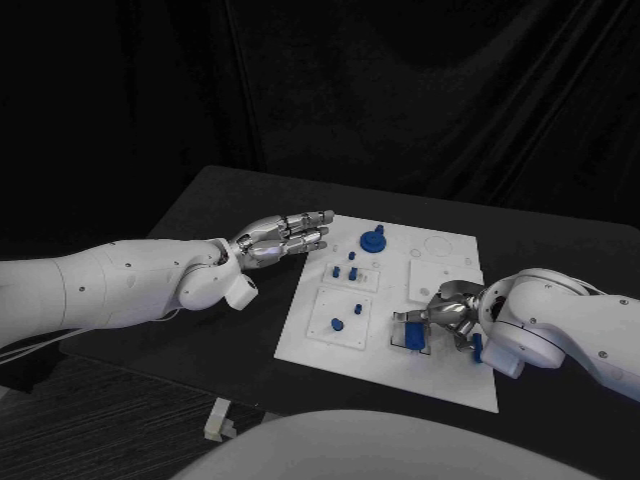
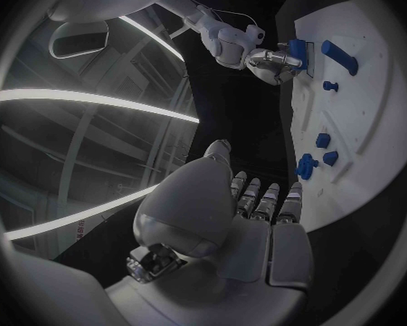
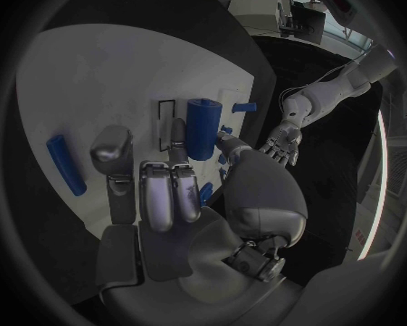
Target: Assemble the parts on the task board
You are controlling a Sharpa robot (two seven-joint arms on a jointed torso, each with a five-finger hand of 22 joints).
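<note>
The white task board [image 1: 436, 262] lies in the middle of the table. My right hand [image 1: 447, 318] is over its near right part and holds a blue cylinder [image 1: 411, 335] between its fingers, low over the board. In the right wrist view the cylinder [image 3: 202, 127] sits between the fingertips beside a rectangular slot outline. A blue bar [image 3: 66, 165] lies flat on the board close to this hand. My left hand [image 1: 284, 240] hovers at the board's far left corner, fingers stretched out and holding nothing. From the left wrist view the right hand [image 2: 271, 61] shows with its blue part [image 2: 298, 51].
A blue knob [image 1: 374, 238] stands near the board's far edge, close to the left fingertips. Two small blue pegs [image 1: 352, 270] stand in a recess in front of a blue disc [image 1: 336, 324]. Black table surface runs around the board; its left edge is near my left forearm.
</note>
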